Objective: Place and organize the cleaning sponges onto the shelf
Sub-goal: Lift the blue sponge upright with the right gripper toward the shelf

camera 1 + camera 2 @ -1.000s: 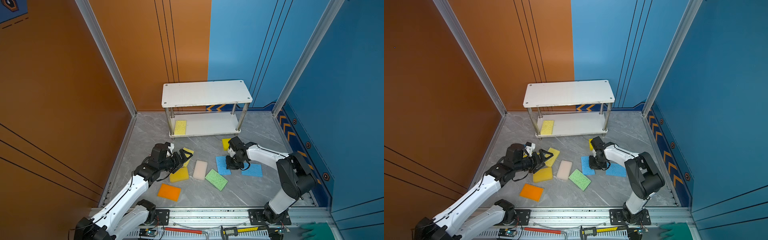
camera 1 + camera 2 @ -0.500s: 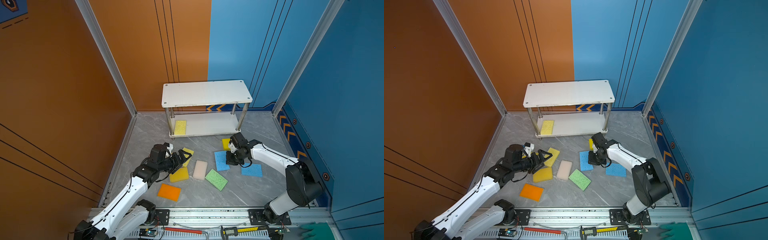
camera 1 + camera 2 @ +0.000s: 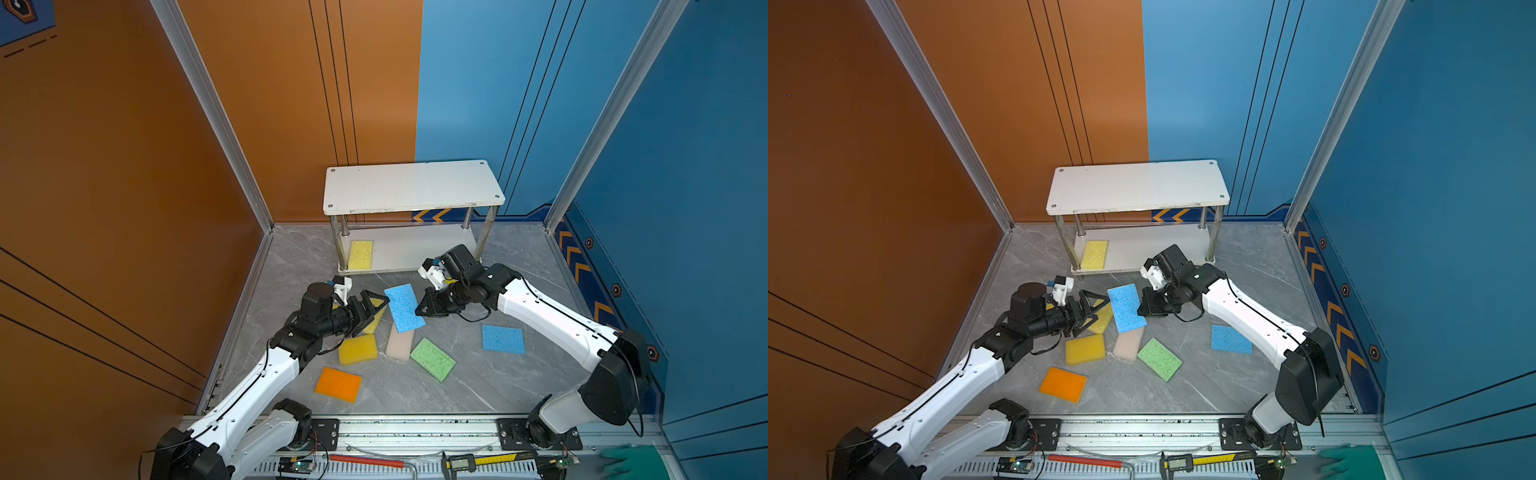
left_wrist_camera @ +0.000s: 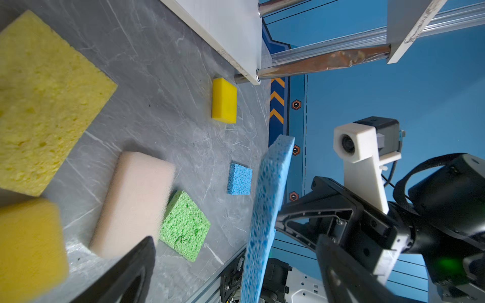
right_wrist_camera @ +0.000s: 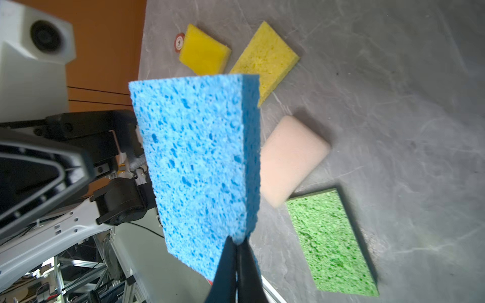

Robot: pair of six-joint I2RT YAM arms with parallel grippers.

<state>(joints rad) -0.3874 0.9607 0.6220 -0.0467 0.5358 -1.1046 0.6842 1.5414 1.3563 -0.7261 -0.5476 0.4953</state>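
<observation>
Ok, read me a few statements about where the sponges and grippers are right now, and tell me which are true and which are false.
1. The right gripper is shut on a blue sponge, held off the floor. True.
2. Two sponges lie on the top board of the shelf. False: it holds none; one yellow sponge lies on the lower board.
3. The left gripper grips the orange sponge. False: it is open and holds nothing; the orange sponge lies on the floor.
4. A second blue sponge lies flat on the floor. True.
</observation>
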